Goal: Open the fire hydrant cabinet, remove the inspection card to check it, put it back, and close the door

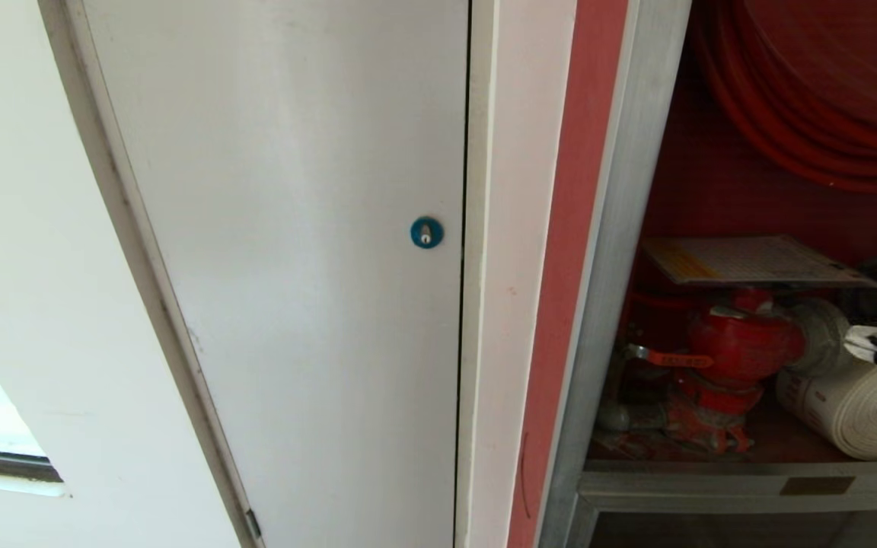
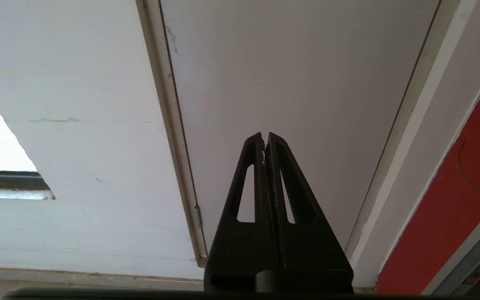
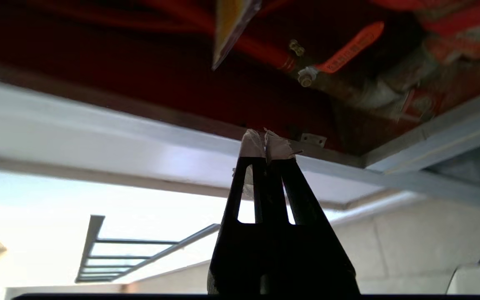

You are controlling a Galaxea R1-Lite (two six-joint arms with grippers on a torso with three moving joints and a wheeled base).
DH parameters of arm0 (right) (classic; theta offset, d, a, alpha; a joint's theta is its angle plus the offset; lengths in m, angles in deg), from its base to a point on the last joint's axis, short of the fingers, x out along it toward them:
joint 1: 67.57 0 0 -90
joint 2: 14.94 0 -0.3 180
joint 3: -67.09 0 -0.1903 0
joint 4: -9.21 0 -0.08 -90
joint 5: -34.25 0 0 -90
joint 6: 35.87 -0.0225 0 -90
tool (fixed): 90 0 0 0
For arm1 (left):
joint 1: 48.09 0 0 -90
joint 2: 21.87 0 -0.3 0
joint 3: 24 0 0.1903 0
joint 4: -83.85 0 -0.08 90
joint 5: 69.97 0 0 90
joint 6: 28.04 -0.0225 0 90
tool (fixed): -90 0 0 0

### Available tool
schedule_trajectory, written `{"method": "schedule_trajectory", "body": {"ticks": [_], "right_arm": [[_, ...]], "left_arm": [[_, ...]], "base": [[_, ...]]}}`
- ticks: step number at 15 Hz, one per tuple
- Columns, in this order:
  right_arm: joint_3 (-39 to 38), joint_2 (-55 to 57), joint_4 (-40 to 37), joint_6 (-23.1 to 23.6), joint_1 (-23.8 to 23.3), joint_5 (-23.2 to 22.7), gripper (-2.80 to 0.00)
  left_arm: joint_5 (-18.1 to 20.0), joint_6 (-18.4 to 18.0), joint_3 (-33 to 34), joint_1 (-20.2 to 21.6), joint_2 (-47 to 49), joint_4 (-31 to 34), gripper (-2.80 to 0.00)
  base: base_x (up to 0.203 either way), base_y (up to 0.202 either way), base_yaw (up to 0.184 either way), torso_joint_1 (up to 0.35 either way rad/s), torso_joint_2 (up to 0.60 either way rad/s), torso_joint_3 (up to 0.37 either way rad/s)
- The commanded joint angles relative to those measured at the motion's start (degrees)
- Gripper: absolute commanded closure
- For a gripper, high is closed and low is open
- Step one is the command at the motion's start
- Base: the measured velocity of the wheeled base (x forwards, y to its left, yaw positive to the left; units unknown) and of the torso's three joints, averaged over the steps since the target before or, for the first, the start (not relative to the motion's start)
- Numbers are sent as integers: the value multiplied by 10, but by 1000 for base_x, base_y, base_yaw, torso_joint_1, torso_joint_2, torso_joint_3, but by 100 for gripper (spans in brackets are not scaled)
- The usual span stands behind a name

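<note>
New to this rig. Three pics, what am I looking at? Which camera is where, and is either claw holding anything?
It is a wheeled robot with two arms. The head camera looks at a plain white door with a blue lock; beside it the fire hydrant cabinet stands open, showing a red valve, a rolled hose and the inspection card lying on top of the valve. The other two cameras sit on the wrists. The left gripper faces the white door; the right gripper points into the cabinet. Both are shut and empty.

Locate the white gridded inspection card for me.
Head view, right side: the white gridded inspection card lies flat atop the red hydrant valve, below the coiled red hose.
</note>
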State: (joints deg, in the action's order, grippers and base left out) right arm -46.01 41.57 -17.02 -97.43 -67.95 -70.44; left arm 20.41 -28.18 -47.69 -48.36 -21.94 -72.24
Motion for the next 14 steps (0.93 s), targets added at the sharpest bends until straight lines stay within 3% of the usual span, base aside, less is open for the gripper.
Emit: {"method": "schedule_trajectory", "body": {"ticks": [1,3,4,9,14], "right_arm": [[55,53,-44,-20,0,-4,0],[85,77,-82,-42,0,-19,0],[86,83,-81,-43,0,-20,-280],[90,139,-31,-60,1,-22,-280],[123,201,1,-87,42,-5,-280]], "left_arm": [[0,0,0,0,1,0,0],[1,0,0,0,1,0,0],[0,0,1,0,1,0,0],[0,0,0,0,1,0,0],[0,0,0,0,1,0,0]], "base": [[0,0,0,0,0,0],[0,0,0,0,0,0],[0,0,0,0,0,0],[0,0,0,0,0,0],[0,0,0,0,0,0]]}}
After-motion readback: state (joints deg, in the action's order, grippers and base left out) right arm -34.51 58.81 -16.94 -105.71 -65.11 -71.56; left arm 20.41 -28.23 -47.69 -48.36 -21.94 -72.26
